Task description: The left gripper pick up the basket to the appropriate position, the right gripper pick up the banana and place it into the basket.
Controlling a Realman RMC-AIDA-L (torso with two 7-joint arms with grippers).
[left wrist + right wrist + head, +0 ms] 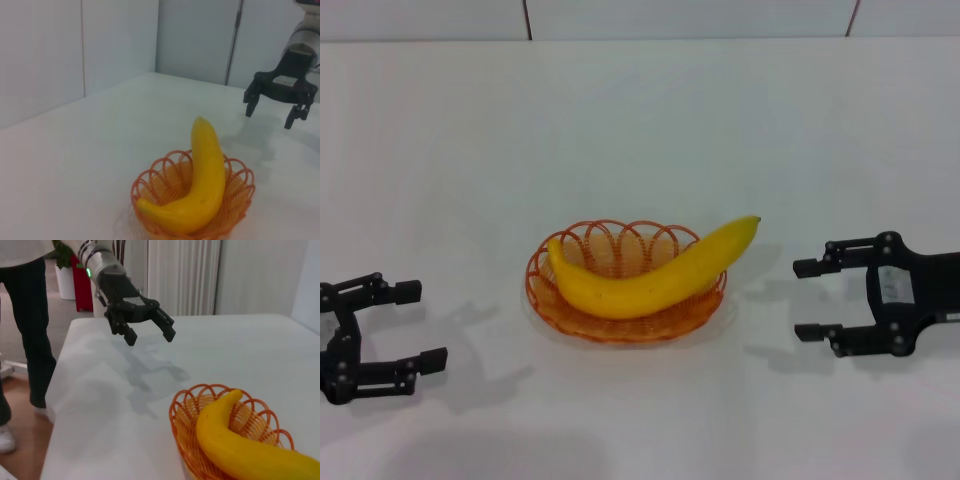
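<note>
Two grippers flank the scene in the head view, and between them the basket [626, 290] sits on the white table [640, 140] with the banana [650, 275] lying across it, one tapered end resting inside near the left rim, the other poking out over the right rim and pointing up and away. The left gripper [415, 322] hovers at the left edge, well apart from the basket, its fingers [405, 290] spread wide and holding nothing. The right gripper [810, 300] hangs on the other side, near the banana's raised tip but not touching it, its fingers [817, 266] open too and empty. Over to the left wrist view: the basket [240, 192] fills the near foreground, the banana [202, 187] curving up out of it with its tip in the air, and farther off the right gripper [274, 114] floats above the table [100, 150], fingers [250, 106] parted and pointing down, casting a soft shadow beneath. Now the right wrist view: the basket [187, 412] and banana [240, 445] sit close in, the fruit's blunt end resting on the scalloped rim, while across the table [125, 440] the left gripper [150, 335] hangs in the air, fingers [167, 330] apart and empty, a green light showing on its arm. A person in dark trousers [30, 330] stands beside the table's far end, with a red bin [82, 282] behind.
</note>
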